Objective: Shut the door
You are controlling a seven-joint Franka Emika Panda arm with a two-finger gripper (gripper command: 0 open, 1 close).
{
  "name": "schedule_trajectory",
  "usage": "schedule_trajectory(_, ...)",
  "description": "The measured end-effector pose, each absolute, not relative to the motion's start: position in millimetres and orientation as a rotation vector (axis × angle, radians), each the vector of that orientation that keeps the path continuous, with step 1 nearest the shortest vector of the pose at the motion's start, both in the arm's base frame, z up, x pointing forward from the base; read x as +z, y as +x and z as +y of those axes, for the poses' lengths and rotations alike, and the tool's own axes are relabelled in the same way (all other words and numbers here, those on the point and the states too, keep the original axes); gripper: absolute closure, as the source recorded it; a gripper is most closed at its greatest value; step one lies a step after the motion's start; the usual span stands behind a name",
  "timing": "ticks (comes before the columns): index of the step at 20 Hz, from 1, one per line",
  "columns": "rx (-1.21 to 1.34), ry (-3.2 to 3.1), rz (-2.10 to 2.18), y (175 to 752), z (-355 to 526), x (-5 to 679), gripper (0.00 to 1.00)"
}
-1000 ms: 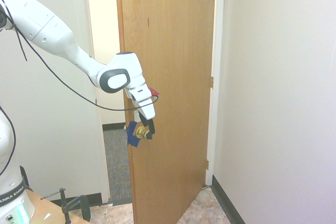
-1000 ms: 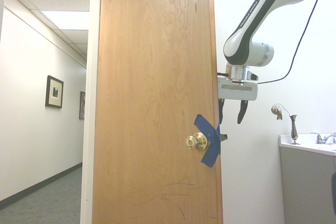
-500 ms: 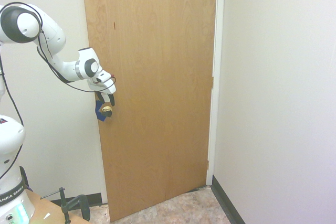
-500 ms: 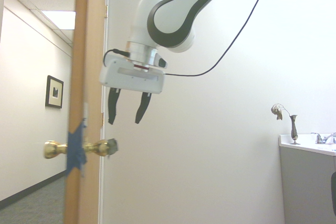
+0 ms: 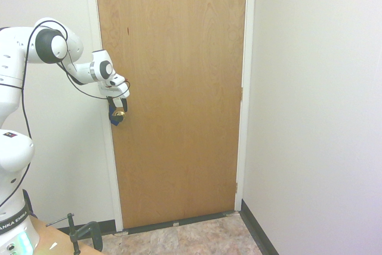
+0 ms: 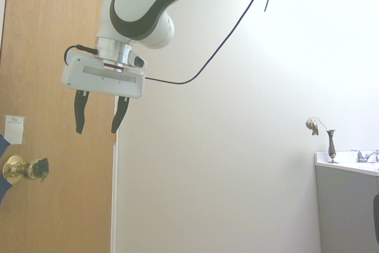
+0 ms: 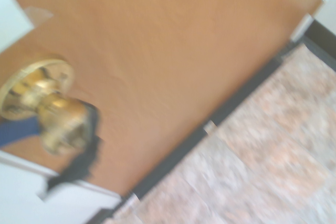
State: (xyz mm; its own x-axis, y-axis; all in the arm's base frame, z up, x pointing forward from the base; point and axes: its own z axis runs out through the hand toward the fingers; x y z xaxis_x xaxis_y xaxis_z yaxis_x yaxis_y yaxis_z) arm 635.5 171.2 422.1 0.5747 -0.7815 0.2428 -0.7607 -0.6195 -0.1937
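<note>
White walls flank the door (image 5: 179, 94), flush in its frame; the tool (image 6: 98, 115) hangs spread above the knob (image 6: 15, 168).

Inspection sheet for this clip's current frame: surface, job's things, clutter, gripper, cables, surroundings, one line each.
Surface: mottled tile floor, bare where visible.
Job's things: orange-brown door fills its frame, no gap to the hallway visible; brass knob with blue tape at the latch, small white sticker above.
Clutter: black clamp at the lower corner.
Gripper: gripper open, fingers pointing down just above the knob, holding nothing.
Cables: black cable loops from wrist to upper arm.
Surroundings: white walls; countertop with faucet and a small vase holding a wilted stem.
</note>
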Motion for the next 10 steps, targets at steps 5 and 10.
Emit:
schedule_trajectory(5, -0.399, -2.753, 1.451, 567, 116, 449, 0.0)
schedule_trajectory(10, -0.323, -2.782, 1.57, 484, 55, 457, 0.0)
